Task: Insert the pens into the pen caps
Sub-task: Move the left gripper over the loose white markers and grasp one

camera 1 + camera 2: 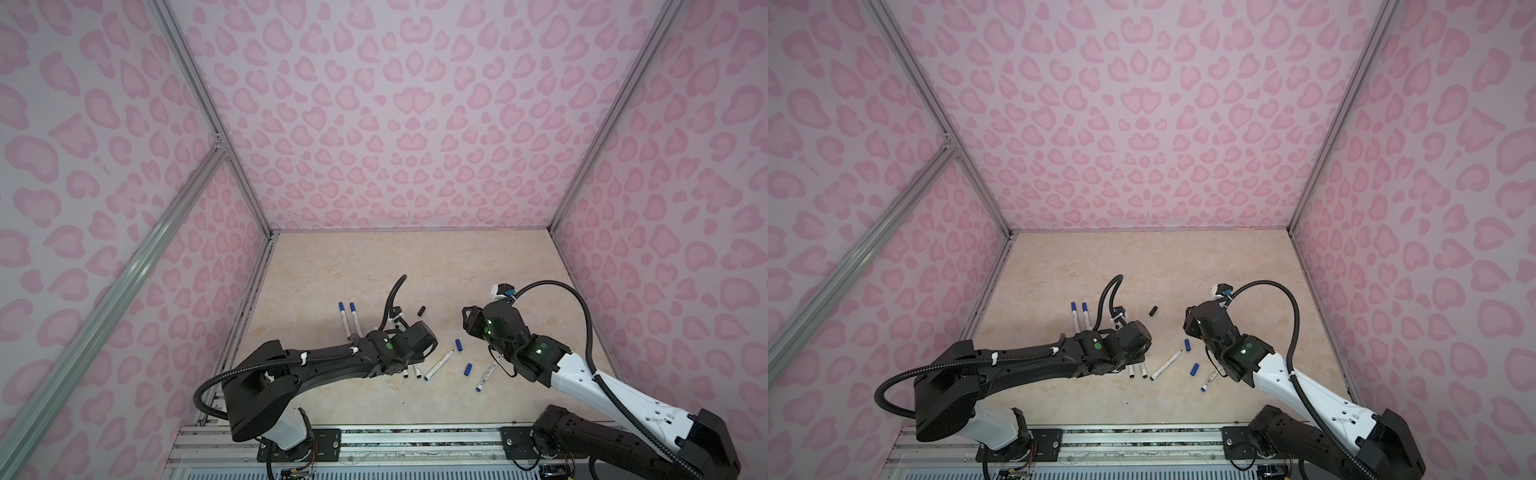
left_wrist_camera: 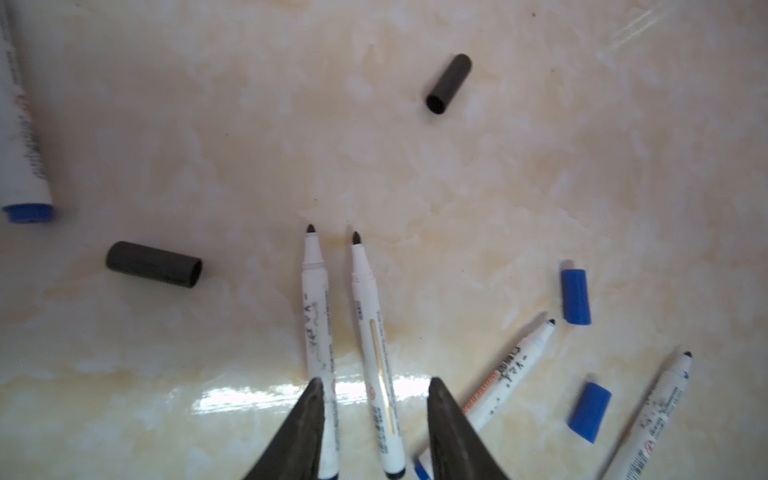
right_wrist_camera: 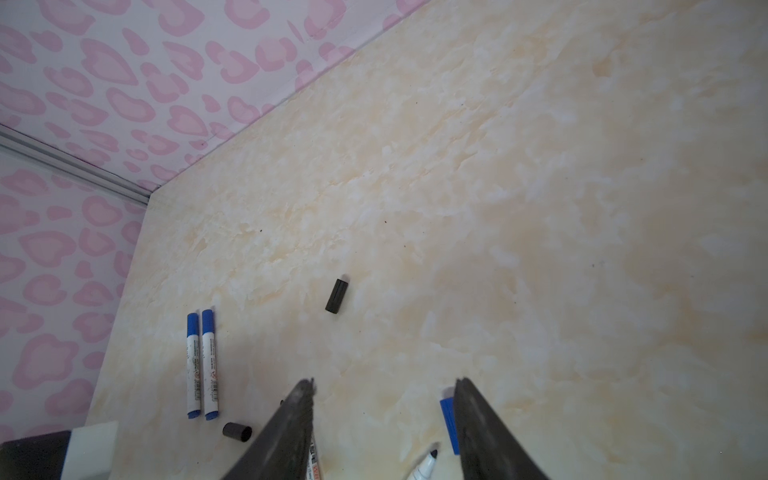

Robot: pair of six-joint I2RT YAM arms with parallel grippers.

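Left gripper [image 2: 375, 380] was down low over the table [image 1: 415, 266], jaws parted and straddling a black pen [image 2: 372, 345]. There was a gap on either side of the barrel and no pinch yet, and one finger [image 2: 305, 419] overlapped its twin [image 2: 318, 324] lying alongside. Both of those pens were uncapped, side by side, tips bare. Right gripper [image 3: 384, 380] hung loose with nothing between its fingers, off at three o'clock from the left wrist in both top views. Caps were scattered about: a black cap [image 1: 422, 311] sat alone at twelve o'clock from the left wrist, well apart from every pen. A second black cap [image 2: 153, 264] lay near the bare tips, hidden under the arm in the top views. Out at four o'clock from the left wrist lay two uncapped blue pens [image 1: 439, 365] [image 1: 486, 377], with one blue cap [image 1: 468, 369] between them. The other blue cap [image 1: 459, 344] was near the first one's tip, at six o'clock from the right gripper. Back at ten o'clock, two capped pens [image 1: 344, 320] [image 1: 356, 319] lay parallel, just beside each other, blue caps pointing toward twelve.
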